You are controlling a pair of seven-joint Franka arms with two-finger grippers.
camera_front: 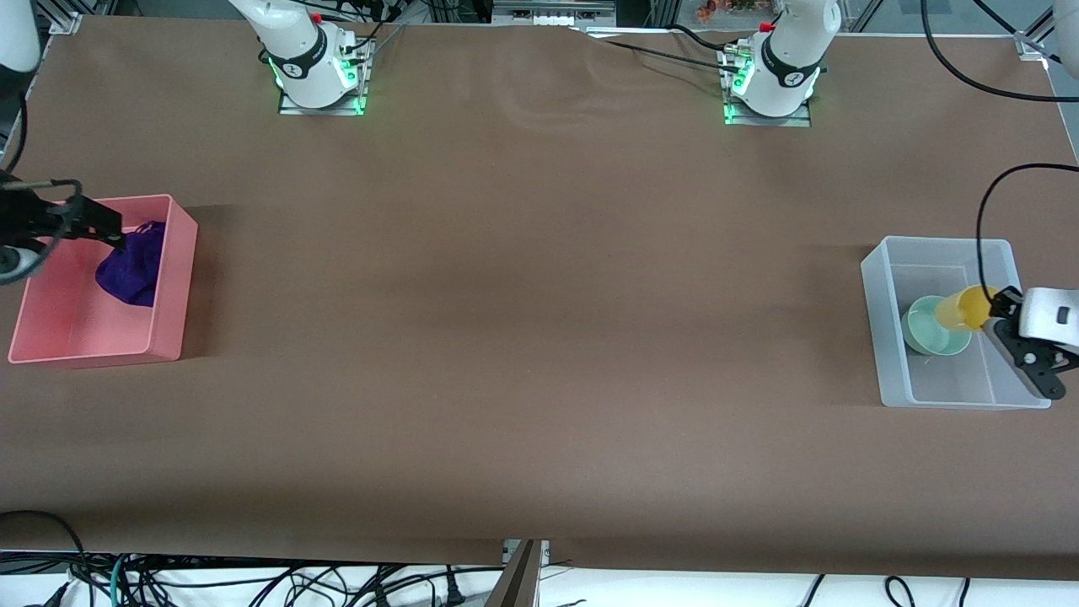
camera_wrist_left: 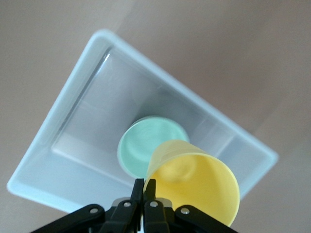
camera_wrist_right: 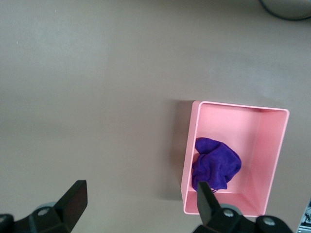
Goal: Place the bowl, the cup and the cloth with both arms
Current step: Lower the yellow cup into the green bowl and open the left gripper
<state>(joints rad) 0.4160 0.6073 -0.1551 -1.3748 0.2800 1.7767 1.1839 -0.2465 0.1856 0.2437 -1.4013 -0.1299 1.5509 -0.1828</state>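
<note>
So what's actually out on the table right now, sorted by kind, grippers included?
Bins: 2, the pink bin and the clear bin.
Bowls: 1, the mint bowl, in the clear bin.
Cups: 1, the yellow cup, held by the left gripper.
Cloths: 1, the purple cloth, in the pink bin.
Grippers: 2, counting the right gripper.
Total: 7.

The big brown table [camera_front: 523,320] lies bare between the two bins, so a gripper can pass there freely. At 9 o'clock the pink bin [camera_front: 173,278] blocks the way with its walls. At 3 o'clock the clear bin [camera_front: 885,337] does too; the bowl [camera_front: 927,329] fills part of it.
</note>
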